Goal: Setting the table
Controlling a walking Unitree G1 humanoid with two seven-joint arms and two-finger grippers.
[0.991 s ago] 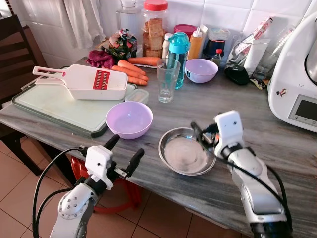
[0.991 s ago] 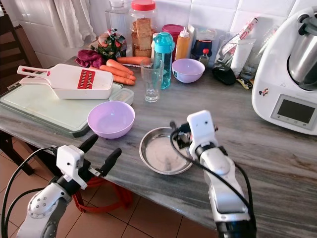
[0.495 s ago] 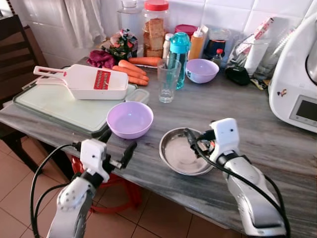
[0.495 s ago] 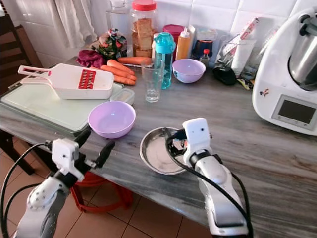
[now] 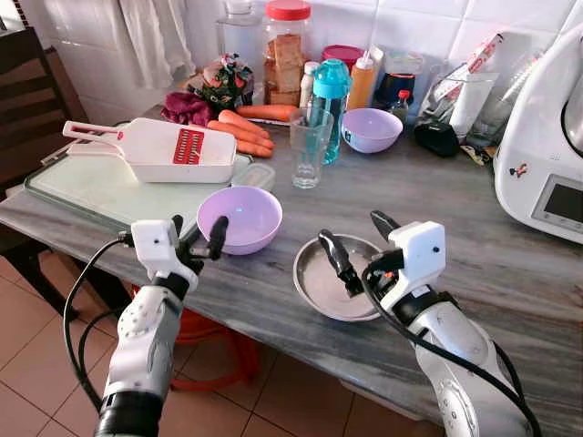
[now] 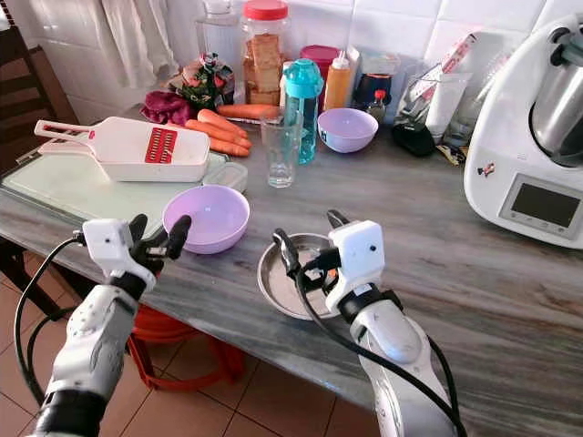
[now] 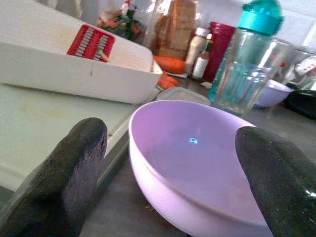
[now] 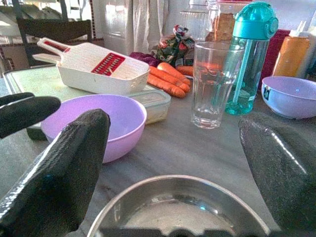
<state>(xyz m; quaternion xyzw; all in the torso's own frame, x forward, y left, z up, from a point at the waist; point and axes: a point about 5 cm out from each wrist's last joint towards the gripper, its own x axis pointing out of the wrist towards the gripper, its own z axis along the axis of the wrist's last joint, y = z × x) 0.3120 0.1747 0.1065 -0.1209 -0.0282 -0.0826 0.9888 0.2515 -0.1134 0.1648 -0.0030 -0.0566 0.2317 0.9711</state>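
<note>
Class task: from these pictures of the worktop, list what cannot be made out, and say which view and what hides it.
- White appliance: left eye view, cut off by the right edge.
- Metal bowl: right wrist view, near rim cut off by the bottom edge.
- Back-row bottles: labels too small to read.
- Chopping board: partly covered by the white slicer.

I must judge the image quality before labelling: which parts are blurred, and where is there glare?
Left wrist view: the black fingertips are soft and out of focus, and the near lilac plastic bowl carries one small glint. Right wrist view: the round steel dish reflects light, and the clear drinking glass is sharp. Eye views: evenly lit, with a pale sheen on the grey stone counter.
</note>
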